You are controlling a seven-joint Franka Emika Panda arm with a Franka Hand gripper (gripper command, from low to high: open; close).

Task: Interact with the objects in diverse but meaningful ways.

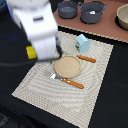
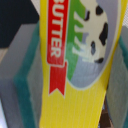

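My gripper (image 2: 70, 70) is shut on the flat yellow box with red "BUTTER" print (image 2: 75, 60). Its grey, teal-edged fingers (image 2: 20, 75) press the box from both sides. In the exterior view the white arm hides most of the gripper (image 1: 42, 52). A yellow corner of the box (image 1: 31, 52) sticks out above the woven placemat's (image 1: 95, 100) edge, at the exterior view's left. The pale blue carton (image 1: 82, 42) stands at the mat's far side. Two grey-blue pots (image 1: 93, 11) sit at the back. The banana and the small white piece are out of view.
A tan round plate (image 1: 67, 65) lies mid-mat, with an orange-handled knife (image 1: 86, 58) beyond it and an orange-handled fork (image 1: 66, 80) in front. A second pot (image 1: 67, 8) and a beige bowl (image 1: 122, 17) sit on the brown board at the back.
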